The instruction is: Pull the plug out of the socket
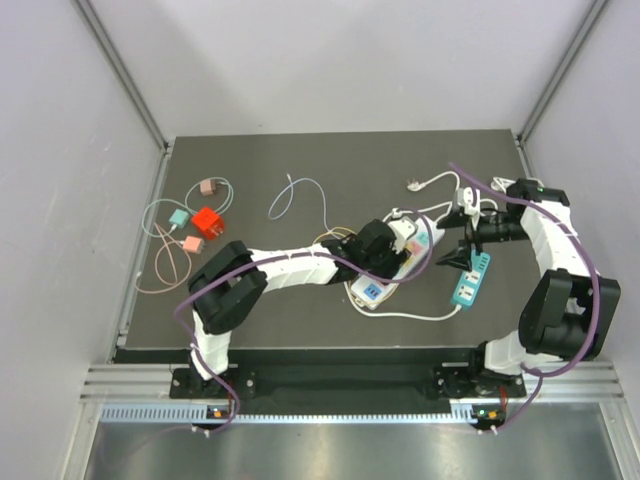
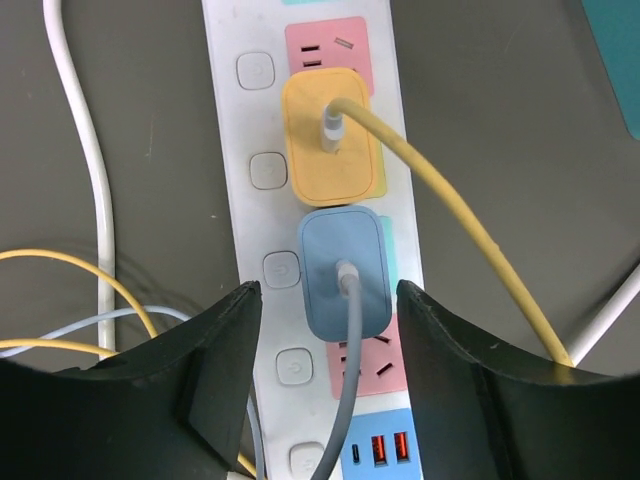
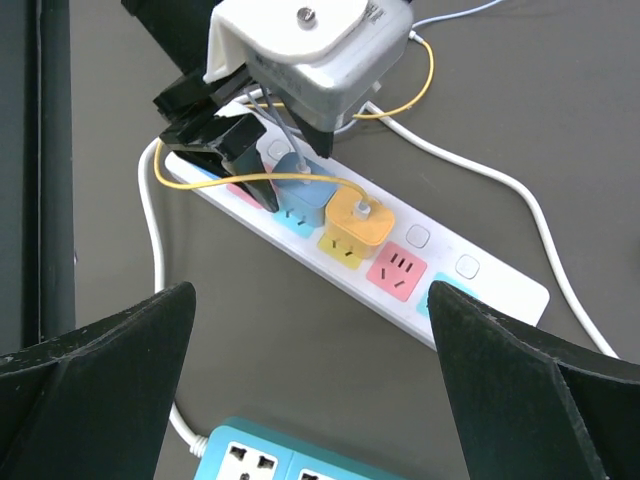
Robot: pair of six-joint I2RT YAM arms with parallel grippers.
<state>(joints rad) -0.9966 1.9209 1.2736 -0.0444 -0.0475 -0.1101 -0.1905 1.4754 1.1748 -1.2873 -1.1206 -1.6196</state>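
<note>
A white power strip (image 2: 240, 150) with coloured sockets lies mid-table (image 1: 372, 292). A blue plug (image 2: 345, 270) with a grey cable and a yellow plug (image 2: 332, 140) with a yellow cable sit in it side by side. My left gripper (image 2: 328, 292) is open, its fingers on either side of the blue plug's near end, apart from it. The right wrist view shows the blue plug (image 3: 305, 195), the yellow plug (image 3: 358, 222) and the left gripper (image 3: 240, 150) over the strip (image 3: 470, 290). My right gripper (image 3: 310, 295) is open and empty, above the table to the strip's right (image 1: 455, 255).
A teal power strip (image 1: 472, 277) lies just right of the white one, under my right gripper. White cables loop around both strips. A red charger (image 1: 208, 221), a pink one (image 1: 208, 186), a teal one (image 1: 178, 216) and thin cables lie at the far left.
</note>
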